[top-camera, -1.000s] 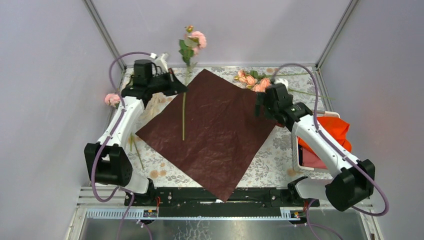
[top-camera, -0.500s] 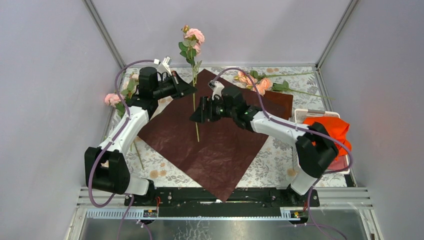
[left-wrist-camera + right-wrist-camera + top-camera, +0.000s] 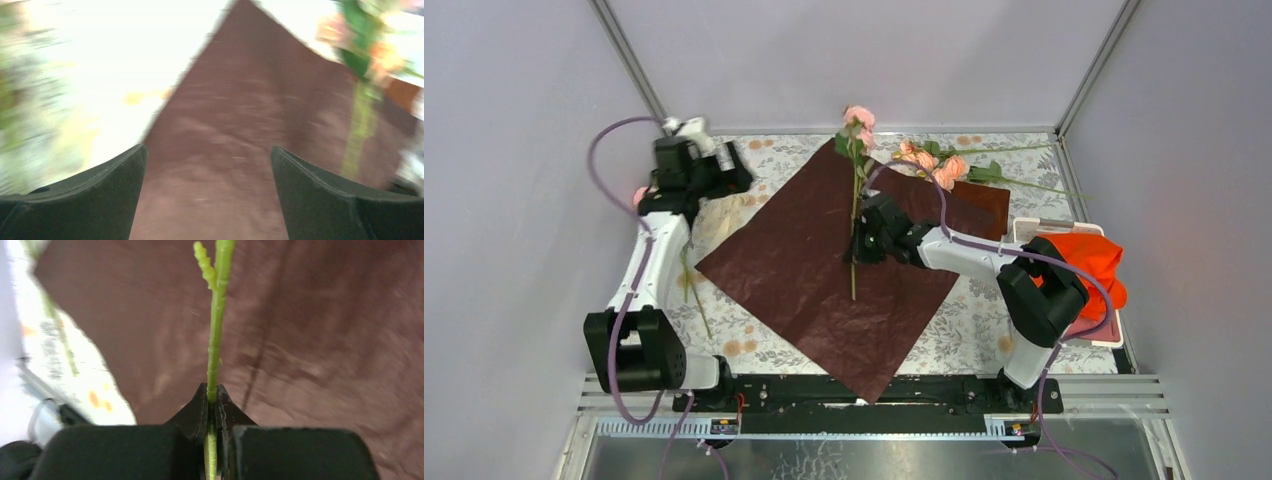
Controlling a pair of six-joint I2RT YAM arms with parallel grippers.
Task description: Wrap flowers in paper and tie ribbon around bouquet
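- right gripper (image 3: 857, 247) is clamped on the single rose (image 3: 855, 190), pinching the green stem about mid-length
- right wrist view confirms it: both fingers (image 3: 197, 412) are closed tight on the stem (image 3: 216, 340), with the dark sheet behind
- single rose runs near-to-far over the middle of the paper (image 3: 804, 270)
- its pink head (image 3: 858, 117) sticks out past the paper's far corner, and the cut end is over the paper's centre
- can't tell whether the stem touches the sheet
- paper lies flat on the tabletop (image 3: 984, 310), dark maroon-brown side up, set as a diamond with its near corner pointing at the arm bases
- left gripper (image 3: 736, 178) is spread wide with nothing in it, just off the paper's far-left edge
- left wrist view is blurred: two dark fingers (image 3: 90, 200) are far apart, with the paper (image 3: 240, 125) between and beyond them
- other roses (image 3: 932, 162) are a peach-pink cluster on the tabletop at the paper's far-right edge, stems trailing right, away from the paper
- one more pink bloom (image 3: 640, 196) is left of the paper, partly hidden by the left arm
- a loose stem (image 3: 694, 300) lies on the tabletop off the paper's left edge
- small brown folded square (image 3: 980, 205) sits just beside the paper's far-right edge
- orange-red cloth (image 3: 1089, 262) sits in a white tray (image 3: 1036, 223), well right of the paper
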